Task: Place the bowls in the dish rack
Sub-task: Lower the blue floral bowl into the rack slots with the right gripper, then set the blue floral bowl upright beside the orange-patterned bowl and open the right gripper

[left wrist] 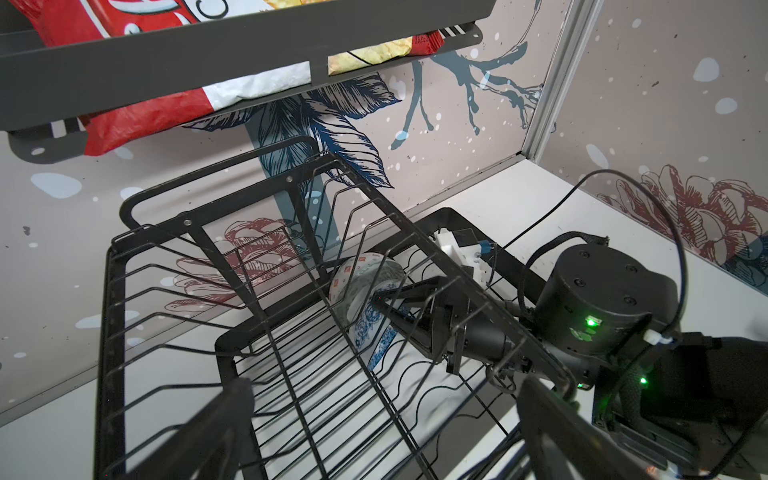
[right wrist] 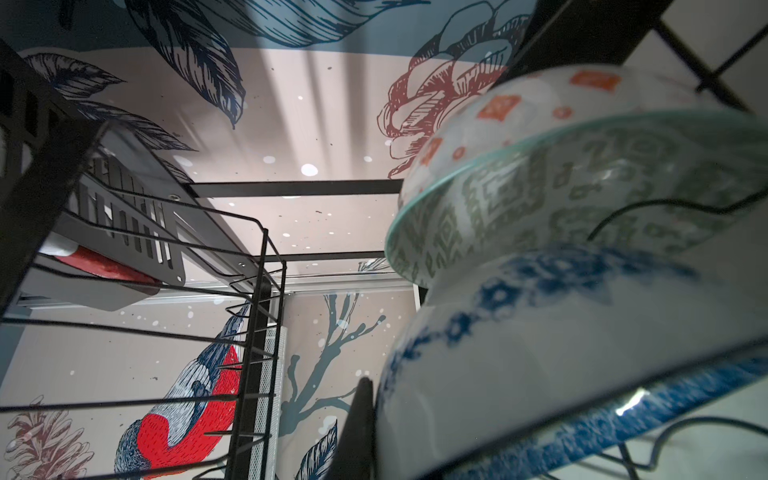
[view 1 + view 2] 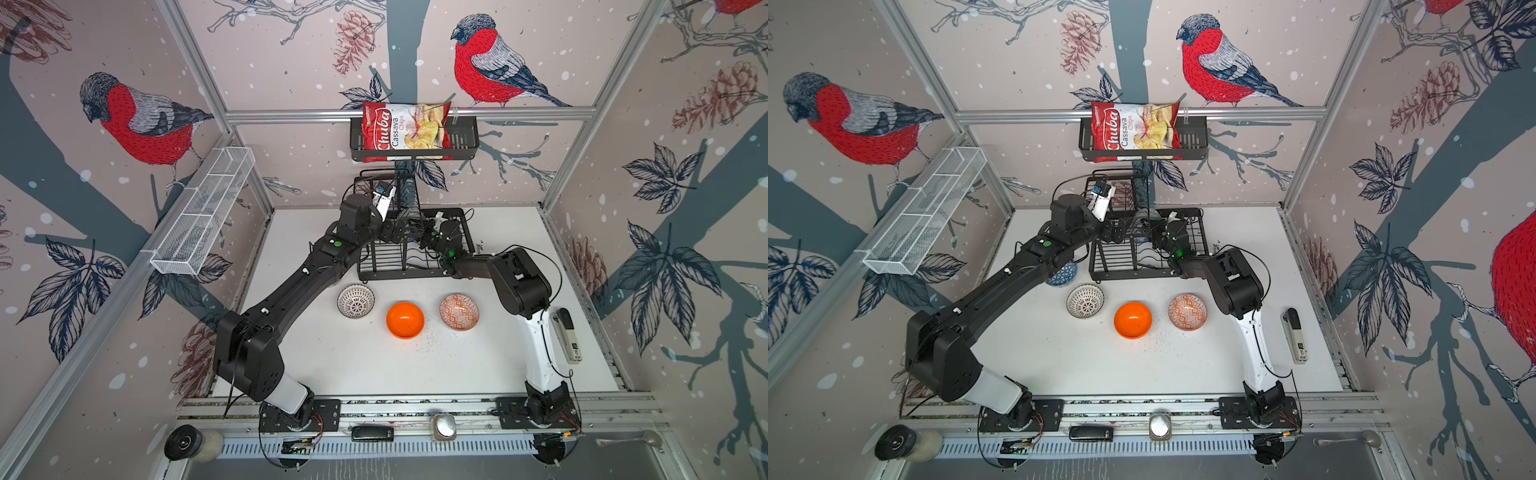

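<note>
The small round blue-and-white patterned bowl (image 1: pixel 368 332) stands on edge in the base wires of the large black two-tier wire dish rack (image 1: pixel 124 266). Its wall is glossy white and sprigged with blue flowers. It sits just beside a grey-green patterned bowl (image 1: pixel 365 276) (orange squares dot that one's outside). The right claw (image 1: pixel 378 300), seen through the raised shelf's wires, is pinched tight on the blue-and-white bowl's rim. The left claw (image 1: pixel 382 386) is spread wide over that shelf, holding nothing.

The rack sits at the middle of the white tabletop's (image 3: pixel 332 365) rear edge. In a row between it and the front edge lie a white bowl with black radial lines (image 3: pixel 355 301), a plain glossy orange bowl (image 3: pixel 405 320) and an orange-red geometric bowl (image 3: pixel 459 311).

Only a top view shows a second blue-and-white bowl (image 3: pixel 1062 272), half under the left arm near the rack's front left corner. Both wrist views show the speckled blue band along the held bowl's rim.
</note>
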Tool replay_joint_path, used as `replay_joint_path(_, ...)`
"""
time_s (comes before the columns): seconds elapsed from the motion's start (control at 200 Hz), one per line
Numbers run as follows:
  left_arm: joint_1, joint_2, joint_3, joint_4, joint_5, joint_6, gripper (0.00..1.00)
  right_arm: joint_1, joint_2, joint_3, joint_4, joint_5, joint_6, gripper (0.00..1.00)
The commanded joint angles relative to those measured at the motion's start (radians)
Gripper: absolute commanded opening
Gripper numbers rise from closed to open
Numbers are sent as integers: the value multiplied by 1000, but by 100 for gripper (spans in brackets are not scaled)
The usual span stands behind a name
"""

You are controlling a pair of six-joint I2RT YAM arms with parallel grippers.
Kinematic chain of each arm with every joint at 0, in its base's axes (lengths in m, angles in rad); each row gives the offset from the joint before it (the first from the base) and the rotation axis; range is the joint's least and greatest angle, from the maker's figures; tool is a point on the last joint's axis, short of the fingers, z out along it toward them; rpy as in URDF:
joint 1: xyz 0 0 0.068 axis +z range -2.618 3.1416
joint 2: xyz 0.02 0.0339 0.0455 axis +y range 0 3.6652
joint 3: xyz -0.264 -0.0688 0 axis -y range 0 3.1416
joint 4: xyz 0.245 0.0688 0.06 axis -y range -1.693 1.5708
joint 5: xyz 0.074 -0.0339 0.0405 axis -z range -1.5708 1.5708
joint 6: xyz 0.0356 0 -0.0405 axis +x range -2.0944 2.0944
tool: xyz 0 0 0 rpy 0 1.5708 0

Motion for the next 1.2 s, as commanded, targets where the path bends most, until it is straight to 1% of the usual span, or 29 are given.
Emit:
replay_joint_path(0.0,3,1,-2,45,9,-5,99,7,0,-5,97,28,20,0)
replay_joint_path(0.21,3,-1,-2,46,8,-7,98,15,-12,-45,109,62,35,0)
replay_joint_path(0.605,2,-6,-2,46,13,-13,98,32,5,-81,135,94,125,0)
replay_joint_path(0.74,3,-8,-3,47,12,-12,98,35,1,-89,128,101,127,2)
replay_joint_path(0.84,3,-8,-2,49,2,-12,98,37,-3,-91,124,104,131,6)
replay_joint_path(0.92,3,-11,-4,49,-1,-13,99,40,-2,-92,121,107,136,11)
replay_joint_path(1.081,3,-10,-2,48,0,-14,98,43,-2,-91,118,109,143,15)
replay_joint_path(1.196,2,-11,-4,52,-1,-16,98,44,-3,-95,119,107,145,15)
